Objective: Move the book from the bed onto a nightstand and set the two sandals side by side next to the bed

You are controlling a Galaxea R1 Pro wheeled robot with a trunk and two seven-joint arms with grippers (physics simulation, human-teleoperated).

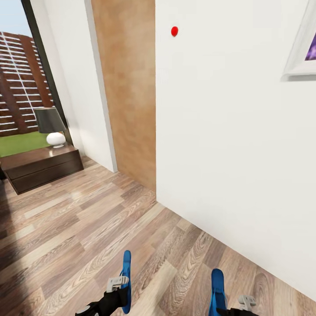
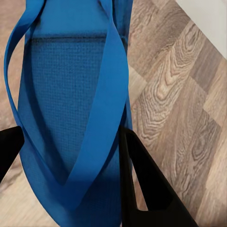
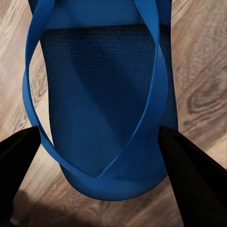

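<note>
**Both sandals in hand, robot facing a bedroom wall**

Item 1. Left gripper (image 1: 120, 285): low in the head view, closed on the left sandal (image 1: 126, 281), which stands on edge, seen as a thin blue strip above the wood-plank floor (image 1: 87, 228). The left wrist view gives the face the head view lacks: textured blue footbed (image 2: 66, 94) and Y-shaped strap, with a black finger (image 2: 142, 184) pressed to one side of the sole and the other dark finger at the opposite edge.

Item 2. Right gripper (image 1: 232, 305): at the bottom edge of the head view, closed on the right sandal (image 1: 217, 292), also edge-on and held off the floor. The right wrist view shows its footbed (image 3: 104, 94) and strap between the two black fingers (image 3: 189, 175), planks behind.

Item 3. The two sandals are apart, one per gripper, roughly parallel.

Item 4. Surroundings, head view: white wall (image 1: 228, 145) directly ahead, with a small red dot (image 1: 174, 31) and the corner of a white picture frame (image 1: 303, 48). Plain wooden door (image 1: 127, 87) to its left. Further left, a low dark-brown nightstand (image 1: 41, 169) with drawer fronts carries a lamp (image 1: 52, 126) with a grey shade and a white round base, beside a black-framed window (image 1: 41, 66) showing grass and a slatted fence.
</note>
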